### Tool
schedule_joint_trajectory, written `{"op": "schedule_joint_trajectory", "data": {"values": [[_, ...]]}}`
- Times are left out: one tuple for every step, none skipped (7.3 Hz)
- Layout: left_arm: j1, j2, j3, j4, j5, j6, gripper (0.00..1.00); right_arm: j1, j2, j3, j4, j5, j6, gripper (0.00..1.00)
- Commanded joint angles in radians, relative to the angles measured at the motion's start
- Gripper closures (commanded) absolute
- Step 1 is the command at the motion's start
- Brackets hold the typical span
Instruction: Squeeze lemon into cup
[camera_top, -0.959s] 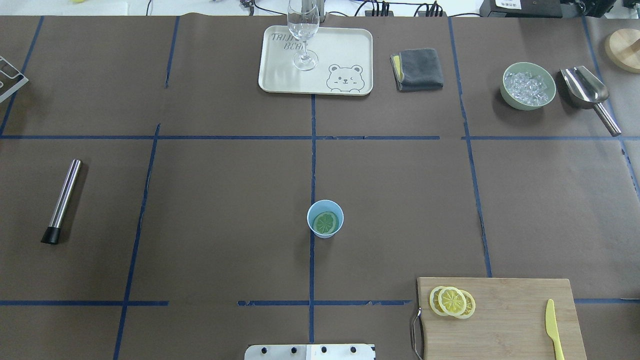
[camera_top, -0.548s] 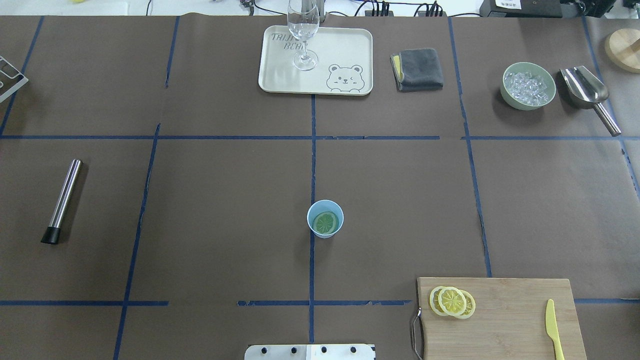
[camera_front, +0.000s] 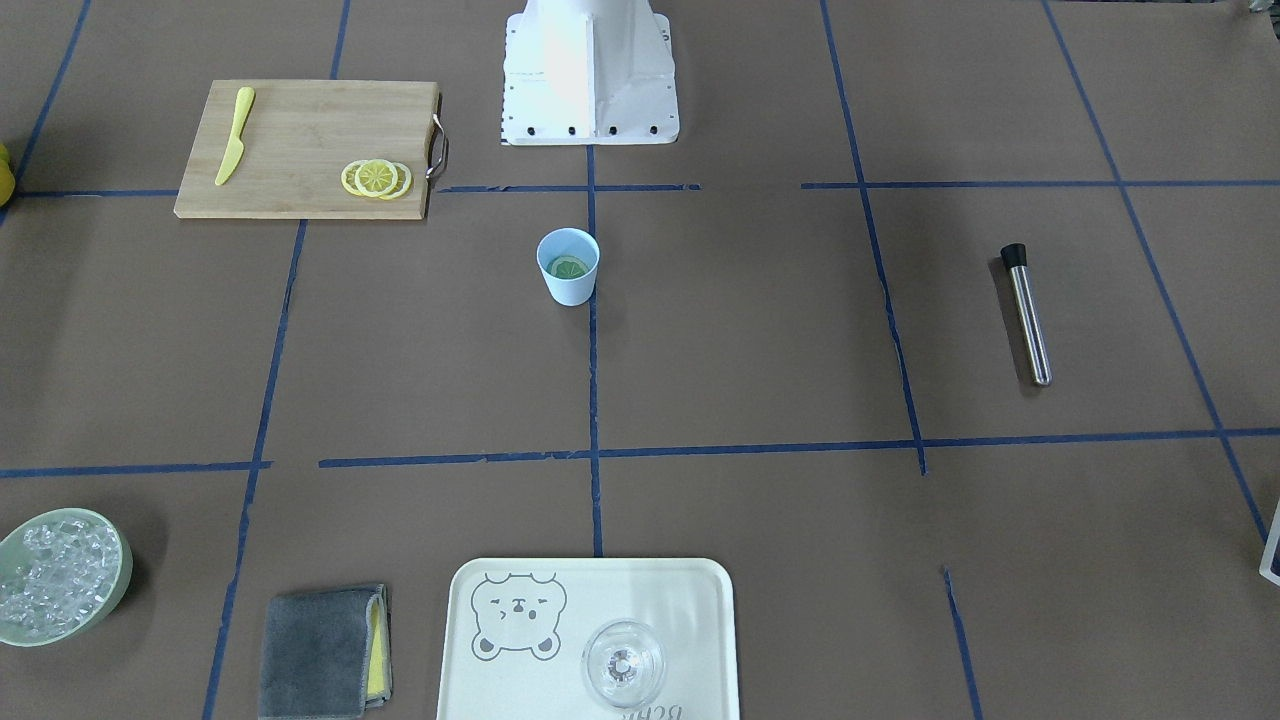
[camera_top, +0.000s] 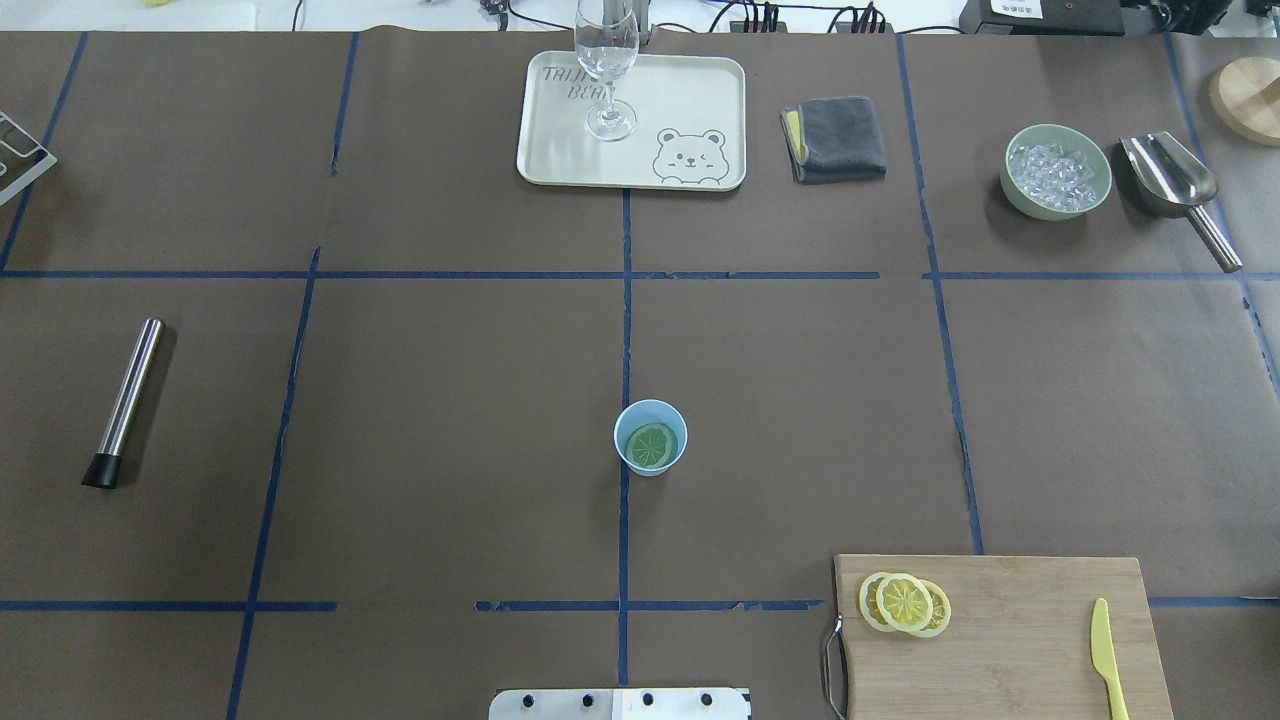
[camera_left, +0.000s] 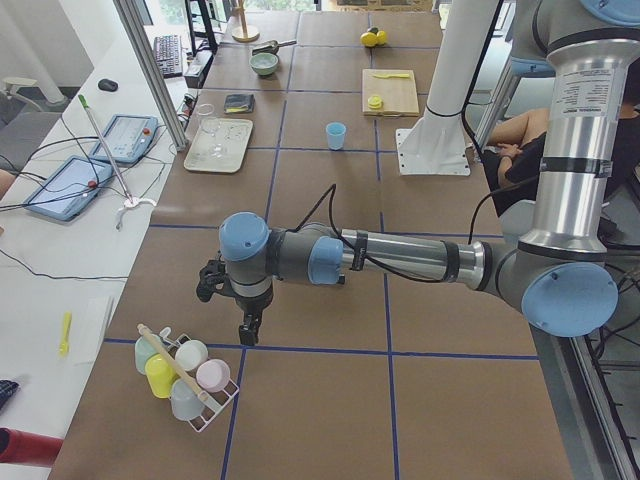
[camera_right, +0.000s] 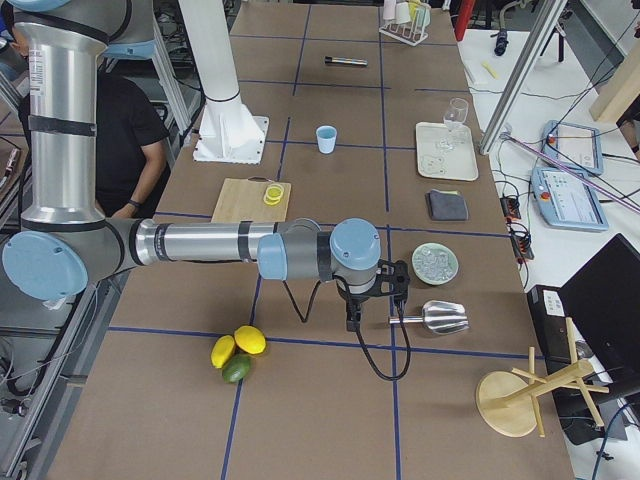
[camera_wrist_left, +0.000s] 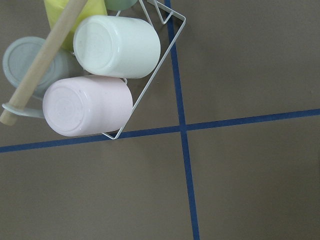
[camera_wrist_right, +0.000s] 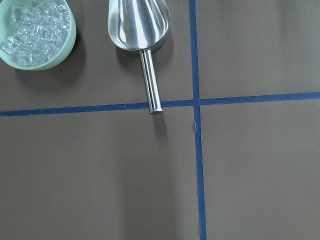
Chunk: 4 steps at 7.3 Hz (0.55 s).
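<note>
The light-blue cup (camera_top: 650, 437) stands near the table's middle on a blue tape line, with one lime slice (camera_top: 651, 445) lying flat inside it. It also shows in the front view (camera_front: 568, 266). Three lemon slices (camera_top: 904, 603) overlap on the wooden cutting board (camera_top: 1020, 640) at the front right. Neither arm is in the overhead or front views. My left gripper (camera_left: 245, 328) hangs far off to the left beside a wire rack of cups (camera_left: 185, 375). My right gripper (camera_right: 352, 322) hangs far right, near the metal scoop (camera_right: 435, 318). Both are open.
A yellow plastic knife (camera_top: 1105, 660) lies on the board. A cream tray (camera_top: 690, 100) with a clear glass (camera_top: 606, 70), a grey cloth (camera_top: 835, 138), a green ice bowl (camera_top: 1057, 171) and the scoop (camera_top: 1175, 190) line the far side. A steel muddler (camera_top: 125, 402) lies left.
</note>
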Motion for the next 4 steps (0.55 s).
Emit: {"op": "schedule_joint_trajectory", "data": {"values": [[-0.001, 0.0, 0.0, 0.001, 0.0, 0.0, 0.0, 0.001, 0.0, 0.001, 0.0, 0.0, 0.0, 0.0], [-0.001, 0.001, 0.0, 0.003, 0.0, 0.0, 0.0, 0.001, 0.0, 0.001, 0.0, 0.0, 0.0, 0.0], [-0.001, 0.0, -0.001, 0.003, -0.002, 0.0, 0.0, 0.001, 0.0, 0.001, 0.0, 0.0, 0.002, 0.0], [-0.001, 0.001, 0.0, 0.003, -0.038, 0.0, 0.0, 0.001, 0.003, 0.001, 0.0, 0.0, 0.002, 0.0]]}}
